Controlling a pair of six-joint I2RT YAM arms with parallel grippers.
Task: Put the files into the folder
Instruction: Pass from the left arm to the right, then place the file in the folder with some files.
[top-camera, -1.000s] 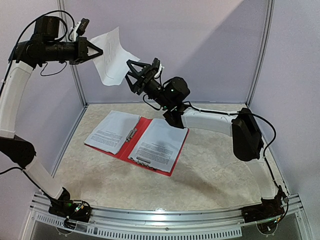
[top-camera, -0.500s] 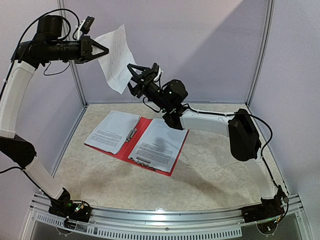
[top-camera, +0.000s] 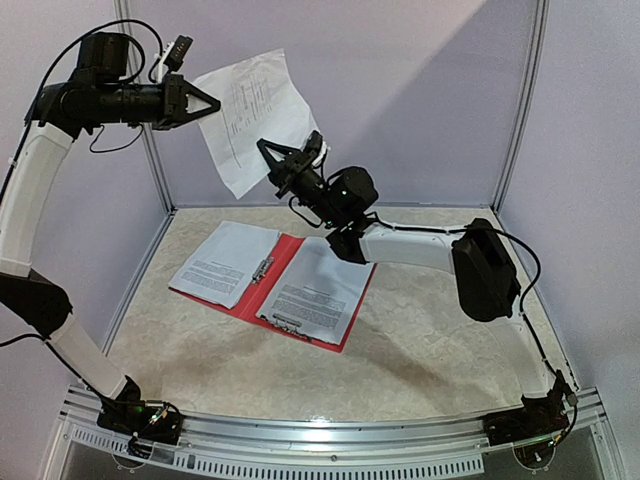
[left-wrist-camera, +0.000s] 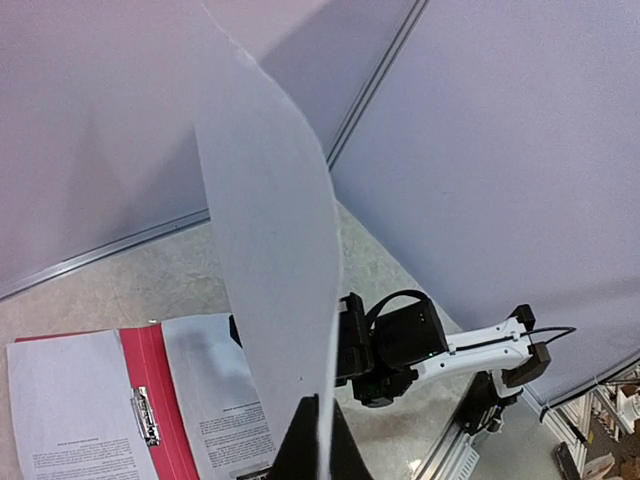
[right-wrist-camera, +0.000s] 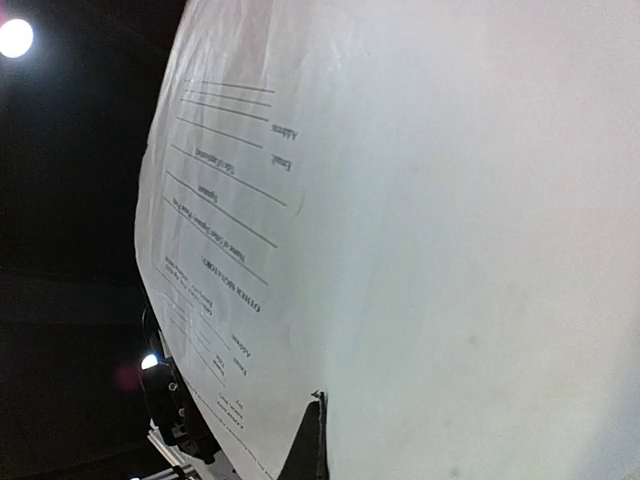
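Note:
A white printed sheet (top-camera: 250, 110) hangs high in the air at the back left, one of the files. My left gripper (top-camera: 215, 105) is shut on its left edge. My right gripper (top-camera: 266, 152) is shut on its lower edge. In the left wrist view the sheet (left-wrist-camera: 275, 270) rises edge-on from my shut left gripper (left-wrist-camera: 322, 440). The sheet (right-wrist-camera: 400, 250) fills the right wrist view, pinched at my right gripper (right-wrist-camera: 318, 440). The red folder (top-camera: 285, 255) lies open on the table with a sheet on its left half (top-camera: 222, 262) and another on its right half (top-camera: 318, 288).
A silver clip (top-camera: 263, 268) sits along the folder's spine and another (top-camera: 290, 322) at the near edge of the right sheet. Purple walls with metal posts (top-camera: 520, 110) close the back and sides. The right arm (top-camera: 420, 245) stretches high over the table behind the folder.
My right gripper has gone from open to shut on the lower edge of the raised sheet. The sheet has spread out wider and to the right. The left gripper has stayed shut on it.

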